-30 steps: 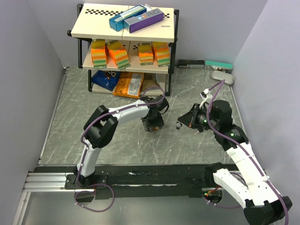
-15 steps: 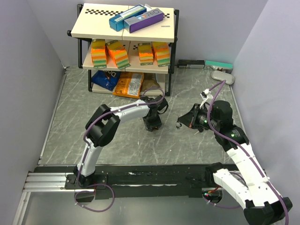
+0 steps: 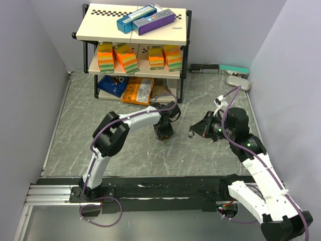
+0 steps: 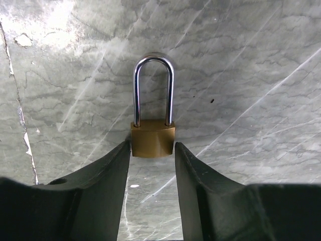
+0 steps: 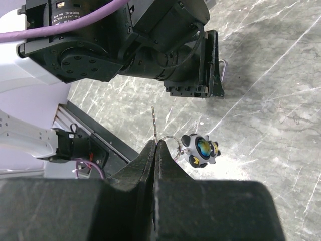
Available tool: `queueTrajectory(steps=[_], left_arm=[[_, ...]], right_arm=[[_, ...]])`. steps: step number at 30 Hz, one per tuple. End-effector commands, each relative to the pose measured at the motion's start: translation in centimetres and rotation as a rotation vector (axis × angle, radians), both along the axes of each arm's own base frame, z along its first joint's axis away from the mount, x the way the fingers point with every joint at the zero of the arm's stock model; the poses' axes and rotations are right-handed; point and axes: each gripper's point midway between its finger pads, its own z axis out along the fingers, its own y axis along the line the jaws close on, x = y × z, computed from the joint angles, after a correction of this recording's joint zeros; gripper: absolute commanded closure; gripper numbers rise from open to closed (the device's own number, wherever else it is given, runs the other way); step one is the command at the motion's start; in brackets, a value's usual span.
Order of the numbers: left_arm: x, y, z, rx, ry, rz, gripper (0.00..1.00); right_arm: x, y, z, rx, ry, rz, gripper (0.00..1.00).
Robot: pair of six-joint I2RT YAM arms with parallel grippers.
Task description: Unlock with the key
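A brass padlock [image 4: 153,141] with a silver shackle [image 4: 153,90] lies flat on the grey marbled table [image 4: 251,75]. My left gripper [image 4: 153,150] has its fingers [image 4: 118,168] on both sides of the lock body's near end, not yet closed on it. In the top view the left gripper [image 3: 164,131] hides the padlock. My right gripper [image 5: 156,143] is shut on a thin key [image 5: 154,120] whose blade points up, with a ring and a round black-and-white charm [image 5: 201,149] hanging beside it. In the top view the right gripper [image 3: 194,132] is a short way right of the left one.
A shelf rack [image 3: 134,30] with boxes and coloured sponge packs stands at the back, with bags [image 3: 129,89] on its bottom shelf. A white device [image 3: 237,82] and a strip [image 3: 218,68] lie by the back right wall. Grey walls close both sides.
My left gripper has shifted slightly away from the base and settled round the padlock. The right arm with the key has barely moved.
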Motion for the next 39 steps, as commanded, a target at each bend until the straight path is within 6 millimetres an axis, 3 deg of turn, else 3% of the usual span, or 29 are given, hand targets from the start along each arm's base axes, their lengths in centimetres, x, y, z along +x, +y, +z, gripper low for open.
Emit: queueTrajectory(steps=[1,26,29,35,39], left_arm=[[0.2,1.4,-1.9,0.083,0.005,-0.007,0.53],[1.7,1.7,-2.7,0.126,-0.048,-0.060,0.55],[1.3,1.6,-3.1,0.115,-0.025,-0.071,0.63],[1.0,1.0,-2.9,0.054,-0.020,-0.058,0.98],[0.4,-0.3,-2.2,-0.064,-0.005,-0.029,0.99]], right_arm=[[0.3,0.1,0.5,0.002,-0.042,0.011,1.00],[0.7,0.5,-0.2,0.001,-0.015,0.027,1.00],[0.8,0.5,-0.9,-0.006,-0.012,0.033,1.00],[0.4,1.5,-4.5,0.001,0.036,0.104,1.00],[0.5,2.6,-6.8,0.020,0.061,0.150,1.00]])
